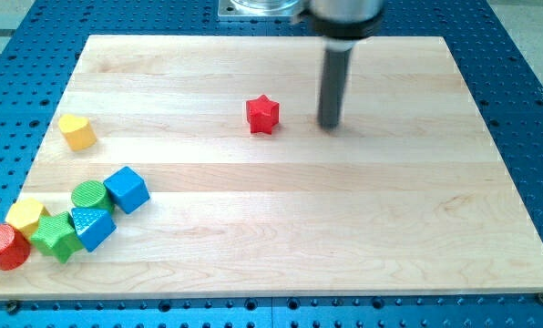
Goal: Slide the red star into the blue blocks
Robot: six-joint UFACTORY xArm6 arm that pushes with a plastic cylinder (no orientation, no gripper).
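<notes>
- Red star [263, 115] is seen on the tabletop [344, 228], upper-middle area, standing free with nothing touching it.
- My tip [330, 126] is placed just beside the red star, on the star's view-right side, at about the same height in the view; a small gap is visible, no contact.
- No claw is fitted: the arm ends in a plain rod, so there is nothing to open, close or grip.
- Blue blocks are found well apart from the red star, toward the view's bottom-left: blue cube [127, 189] and a second blue block [93, 227], shape not fully made out, just below-left of the cube.
- Key relation: star lies to the view's left of the tip, and the blue blocks lie further left and down. Tip, star and target are thus roughly in sequence, but the line is judged too flat; a push from here would likely send the star straight left, passing above the blue blocks.
- Contact from the star's upper-right is judged the better start.
- Green cylinder [91, 194] touches the blue cube on the side away from the star; it could get disturbed on arrival.
</notes>
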